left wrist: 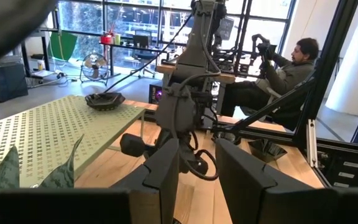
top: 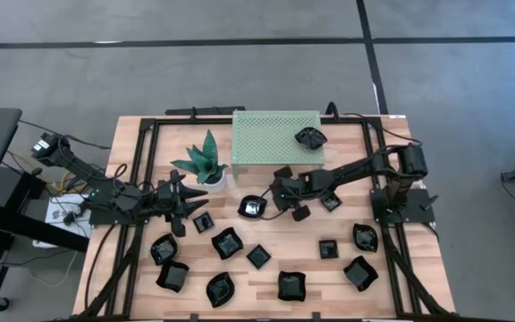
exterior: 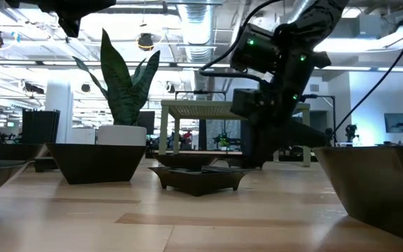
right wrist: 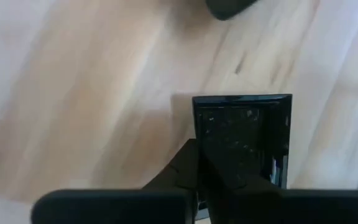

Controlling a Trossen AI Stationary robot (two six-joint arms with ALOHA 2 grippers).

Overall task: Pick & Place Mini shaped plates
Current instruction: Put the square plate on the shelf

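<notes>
Several glossy black mini plates (top: 226, 242) rest on their bases across the near half of the wooden table. One more (top: 310, 137) sits on the green perforated shelf (top: 271, 139). My right gripper (top: 278, 190) is over the table's middle, near the shelf's front edge. It is shut on a square plate (right wrist: 241, 134), which the gripper mostly hides in the high view. My left gripper (top: 186, 202) hangs open beside the plant's white pot (top: 213, 182), pointing toward the right arm and touching nothing. My right gripper pinches the square plate by its rim (right wrist: 199, 155), on the side nearest the wrist, between its two fingers (right wrist: 188, 165). The fingers come from above, slanting down. The plate lies about level ahead of the fingers; whether it is clear of the table, I cannot tell.
The green-leaved plant (top: 206, 158) stands left of the shelf. Black frame rails (top: 141, 170) run along the table's left, right and far sides. A rounded plate (top: 254, 207) lies just left of my right gripper. A person (left wrist: 288, 65) sits beyond the table.
</notes>
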